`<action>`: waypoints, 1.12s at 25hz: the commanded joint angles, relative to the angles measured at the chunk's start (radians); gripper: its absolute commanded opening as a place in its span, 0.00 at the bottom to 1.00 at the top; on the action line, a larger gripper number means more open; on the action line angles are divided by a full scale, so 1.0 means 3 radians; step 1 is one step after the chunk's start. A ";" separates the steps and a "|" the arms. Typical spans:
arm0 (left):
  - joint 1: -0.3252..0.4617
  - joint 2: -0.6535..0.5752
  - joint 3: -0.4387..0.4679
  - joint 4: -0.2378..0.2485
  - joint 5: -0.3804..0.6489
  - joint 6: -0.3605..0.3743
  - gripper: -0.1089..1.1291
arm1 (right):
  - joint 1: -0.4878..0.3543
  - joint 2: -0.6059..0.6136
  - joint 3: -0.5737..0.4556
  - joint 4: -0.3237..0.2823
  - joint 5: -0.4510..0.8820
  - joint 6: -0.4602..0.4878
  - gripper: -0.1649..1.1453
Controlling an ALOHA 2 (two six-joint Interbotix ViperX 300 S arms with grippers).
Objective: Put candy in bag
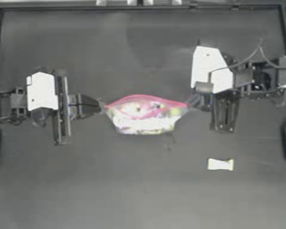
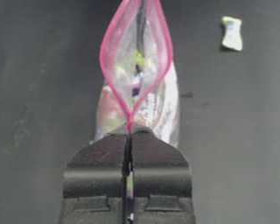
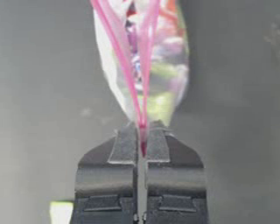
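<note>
The bag [image 1: 144,115] is crinkly clear plastic with a thin pink strip along its mouth and bright sweets showing through; it sits mid-table, stretched between the two arms. The left gripper [image 2: 129,131] is clamped on the strip at the bag's left end, its flat dark jaws pressed together. The right gripper [image 3: 142,135] pinches the strip at the right end. Between them the mouth bows open in a narrow lens shape. The candy [image 1: 220,164], a small pale rectangle, lies alone on the matte dark table [image 1: 80,188], well apart from the bag, with bare surface all around it.
</note>
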 commanded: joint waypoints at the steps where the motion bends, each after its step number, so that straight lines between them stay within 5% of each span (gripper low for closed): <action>1: -0.0066 -0.0087 -0.0066 -0.0056 -0.0015 -0.0005 0.13 | 0.0082 -0.0072 -0.0077 -0.0020 -0.0026 0.0061 0.17; 28: -0.0164 0.0312 -0.0066 -0.0133 -0.0046 -0.0010 0.13 | 0.0169 0.0184 0.0123 -0.0005 -0.0430 0.0123 0.17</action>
